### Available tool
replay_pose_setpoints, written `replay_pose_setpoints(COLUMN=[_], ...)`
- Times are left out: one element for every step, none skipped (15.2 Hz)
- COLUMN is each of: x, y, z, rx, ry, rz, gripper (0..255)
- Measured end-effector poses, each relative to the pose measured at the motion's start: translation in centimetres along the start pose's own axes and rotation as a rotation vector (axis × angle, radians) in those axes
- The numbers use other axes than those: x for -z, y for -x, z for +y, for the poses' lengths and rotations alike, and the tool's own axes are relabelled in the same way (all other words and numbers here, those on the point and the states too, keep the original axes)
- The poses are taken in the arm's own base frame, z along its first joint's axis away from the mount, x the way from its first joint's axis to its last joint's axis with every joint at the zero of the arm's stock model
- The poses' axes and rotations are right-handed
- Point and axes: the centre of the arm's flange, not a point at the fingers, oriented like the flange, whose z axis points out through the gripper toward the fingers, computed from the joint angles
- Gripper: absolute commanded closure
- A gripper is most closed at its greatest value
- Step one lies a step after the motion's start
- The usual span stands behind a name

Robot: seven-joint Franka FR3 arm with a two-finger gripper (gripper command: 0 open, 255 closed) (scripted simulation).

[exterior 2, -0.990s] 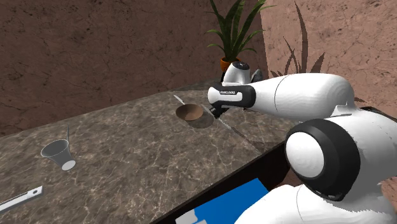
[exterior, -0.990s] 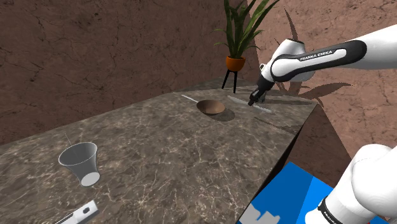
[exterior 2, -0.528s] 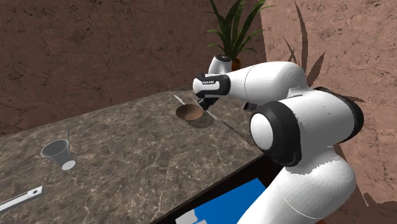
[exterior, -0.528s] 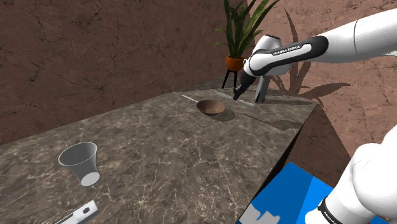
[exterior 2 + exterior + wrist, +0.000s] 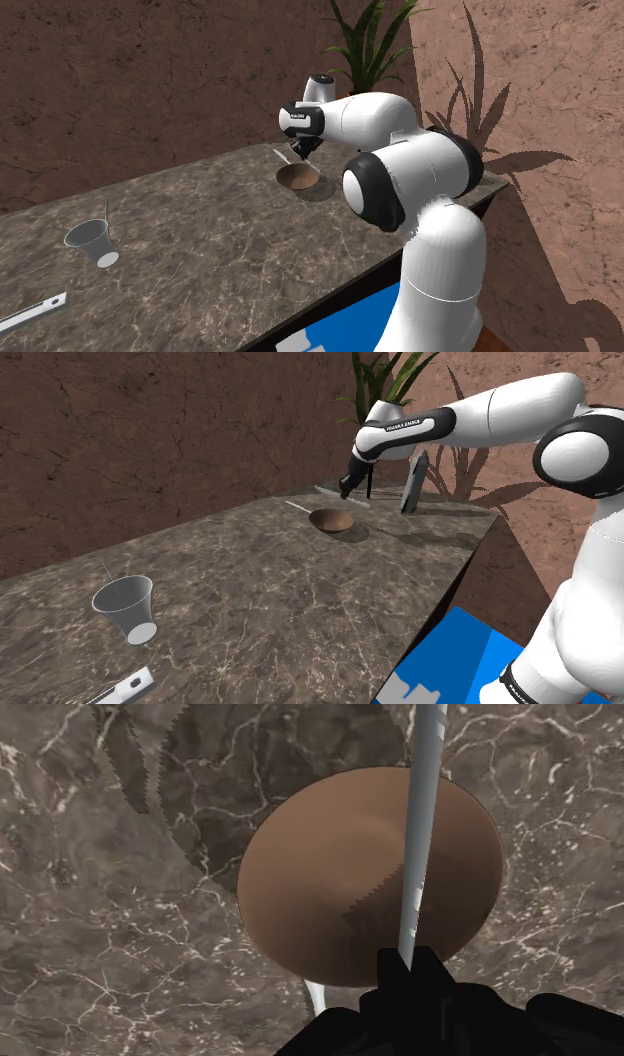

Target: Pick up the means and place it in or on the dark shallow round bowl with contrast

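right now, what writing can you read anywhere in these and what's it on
"FRANKA EMIKA": white letters on the arm's dark band, shoulder view.
That band's label in the second exterior view: too small to read.
White marks on the blue stand: cut off, unreadable.
None on the bowl, the cup, or the utensil in the tool.

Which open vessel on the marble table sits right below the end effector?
The brown shallow round bowl, beneath the end effector holding a slim white utensil; the grey tapered cup stands far off.
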Motion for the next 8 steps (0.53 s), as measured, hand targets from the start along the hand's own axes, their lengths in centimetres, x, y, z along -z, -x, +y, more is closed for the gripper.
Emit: replay_pose_setpoints(x=[-0.4, -0.6, -1.0, -1.5, -2.0, -2.5, -3.0, -3.5], y=[-1.4, -2.1, -2.5, -2.7, -2.7, -2.6, -2.4, -2.3], z=[-0.5, -0.8, -0.8, -0.9, -1.0, -1.0, -1.0, -1.0], rx=[0.000, 0.001, 0.001, 0.001, 0.001, 0.001, 0.001, 0.001], ry=[0.000, 0.000, -0.001, -0.001, -0.001, -0.001, -0.001, -0.001], rz=[0.000, -0.001, -0.001, -0.001, -0.001, -0.001, -0.001, -0.001], gripper=[255, 255, 255, 255, 255, 255, 255, 255])
